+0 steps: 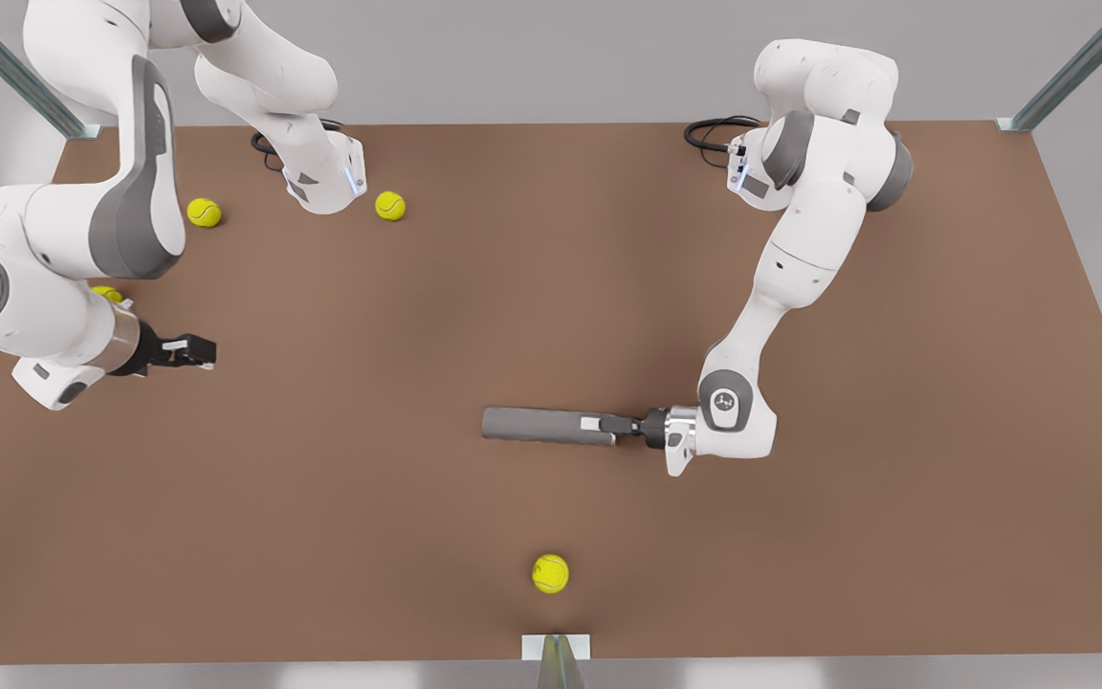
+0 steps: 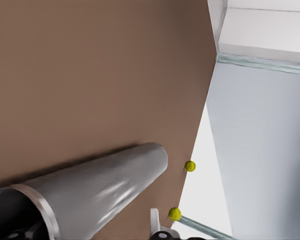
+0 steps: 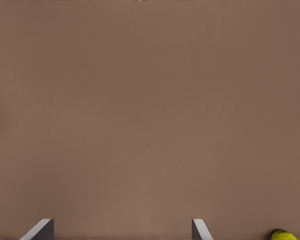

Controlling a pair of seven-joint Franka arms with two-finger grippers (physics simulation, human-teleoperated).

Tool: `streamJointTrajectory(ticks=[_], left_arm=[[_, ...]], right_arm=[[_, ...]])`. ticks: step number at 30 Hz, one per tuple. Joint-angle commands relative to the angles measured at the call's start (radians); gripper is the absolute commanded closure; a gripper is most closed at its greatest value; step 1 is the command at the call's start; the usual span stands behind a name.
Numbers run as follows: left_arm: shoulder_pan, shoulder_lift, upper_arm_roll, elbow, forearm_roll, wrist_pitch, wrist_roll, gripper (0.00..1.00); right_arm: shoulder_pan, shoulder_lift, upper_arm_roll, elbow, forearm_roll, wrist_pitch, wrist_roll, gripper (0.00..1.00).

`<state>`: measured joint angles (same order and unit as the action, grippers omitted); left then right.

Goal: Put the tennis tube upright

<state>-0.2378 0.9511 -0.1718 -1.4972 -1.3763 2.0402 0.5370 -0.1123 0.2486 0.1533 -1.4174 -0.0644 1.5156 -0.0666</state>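
Two Franka arms stand over a brown table [image 1: 800,574], and the tennis tube [image 1: 541,425] lies flat on its side near the middle of it, pointing along the front view's left-right line. At the tube's end toward the front view's right, the left gripper [image 1: 608,428] reaches in level with the table, its fingers still apart on either side of the tube's wall at the silvery-rimmed open mouth; in the left wrist view that rim and the grey metallic body [image 2: 100,192] run away across the brown surface. The right gripper [image 1: 197,351] hangs over bare table at the front view's left, well apart from the tube, holding nothing, and its two fingertips [image 3: 40,231] stand wide apart in the right wrist view. Four yellow tennis balls lie scattered: one [image 1: 550,573] near the front edge, two [image 1: 204,212] [image 1: 390,206] toward the back, and one [image 1: 107,294] partly hidden behind the right arm.
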Motion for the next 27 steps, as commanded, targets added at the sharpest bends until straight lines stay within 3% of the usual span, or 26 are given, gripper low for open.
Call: streamJointTrajectory(ticks=[1,7,27], left_arm=[[0.0,0.0,0.0,0.0,0.0,0.0,0.0,0.33],[0.0,0.0,0.0,0.0,0.0,-0.015,-0.008,0.5],[0.008,-0.018,0.003,0.005,0.003,-0.097,-0.008,0.74]], right_arm=[[-0.001,0.0,0.0,0.0,0.0,0.0,-0.001,0.0],[0.0,0.0,0.0,-0.003,0.0,-0.009,-0.001,0.0],[0.005,0.003,0.0,-0.005,0.0,-0.02,-0.001,0.0]])
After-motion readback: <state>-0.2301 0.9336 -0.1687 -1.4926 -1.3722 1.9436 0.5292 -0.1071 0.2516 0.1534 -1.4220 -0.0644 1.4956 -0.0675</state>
